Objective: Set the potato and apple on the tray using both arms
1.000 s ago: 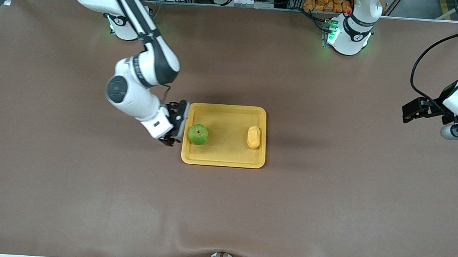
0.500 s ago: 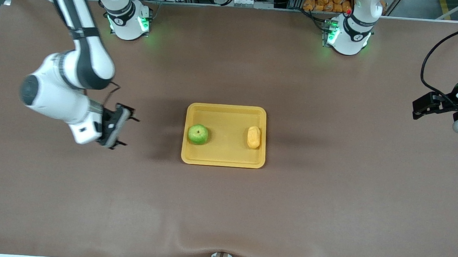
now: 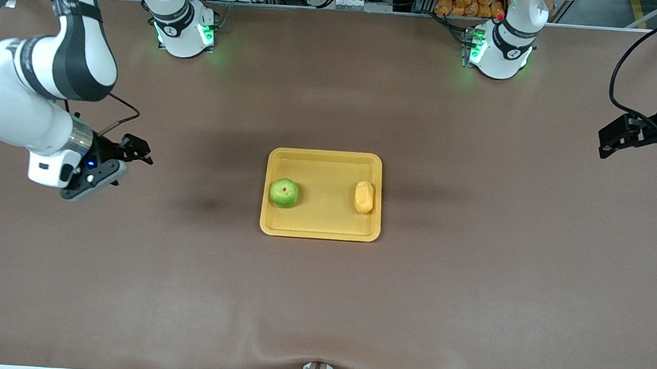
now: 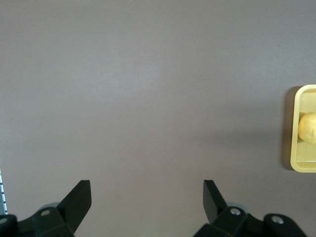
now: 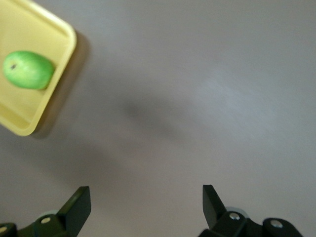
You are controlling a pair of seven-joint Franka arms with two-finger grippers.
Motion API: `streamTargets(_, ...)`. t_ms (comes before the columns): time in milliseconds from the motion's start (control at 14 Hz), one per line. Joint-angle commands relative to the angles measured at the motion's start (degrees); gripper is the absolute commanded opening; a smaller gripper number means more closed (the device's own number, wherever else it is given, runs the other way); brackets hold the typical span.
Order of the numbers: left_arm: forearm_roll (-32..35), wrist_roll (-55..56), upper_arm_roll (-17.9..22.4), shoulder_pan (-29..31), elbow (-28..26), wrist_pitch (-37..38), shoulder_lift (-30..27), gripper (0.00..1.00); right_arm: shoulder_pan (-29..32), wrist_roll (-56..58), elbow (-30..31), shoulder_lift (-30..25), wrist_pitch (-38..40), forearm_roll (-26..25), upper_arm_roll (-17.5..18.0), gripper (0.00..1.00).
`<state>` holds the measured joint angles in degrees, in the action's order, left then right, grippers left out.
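Observation:
The yellow-orange tray [image 3: 327,170] lies mid-table. The green apple [image 3: 284,193] sits in it at the right arm's end, and the potato [image 3: 364,197] at the left arm's end. My right gripper [image 3: 134,153] is open and empty, up over bare table well off the tray toward the right arm's end. Its wrist view shows its own open gripper [image 5: 146,195], the apple [image 5: 28,69] and the tray's corner [image 5: 69,43]. My left gripper [image 3: 609,139] is open and empty, raised at the left arm's end of the table. Its wrist view shows its open gripper [image 4: 147,190], the potato [image 4: 308,127] and the tray's rim [image 4: 295,165].
The brown table mat [image 3: 319,301] covers the whole table. Both arm bases [image 3: 183,29] stand along the table edge farthest from the front camera. A bag of orange items [image 3: 466,0] lies off the table past that edge.
My right gripper has drawn away from the apple on the tray and risen toward the right arm's end of the table. My left gripper has moved slightly farther outward. Apple and potato stay put.

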<state>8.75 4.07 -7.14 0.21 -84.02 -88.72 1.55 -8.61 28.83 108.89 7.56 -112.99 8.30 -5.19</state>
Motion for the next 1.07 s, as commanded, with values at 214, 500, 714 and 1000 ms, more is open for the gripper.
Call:
streamTargets(214,-2.5,-0.5,1.3,-0.7,-3.9,1.6,-4.2,1.00,3.8,-17.7,-3.5,-7.3,11.5,-4.3,-0.7,1.00)
streamTargets(500,-4.9,-0.3,1.3,-0.6,-3.9,2.0,-4.2,1.00,8.1,-25.2,-14.8,-6.7,23.3,-4.2,0.7,1.00)
streamTargets(714,-5.1,4.8,1.0,-1.1,-3.9,2.8,-3.9,1.00,9.5,-29.3,-20.2,-6.8,30.6,-4.2,1.7,1.00)
streamTargets(1000,-5.1,4.4,1.0,-1.0,-3.9,3.2,-3.8,1.00,11.2,-30.4,-22.2,-7.2,33.6,-4.1,3.2,1.00)
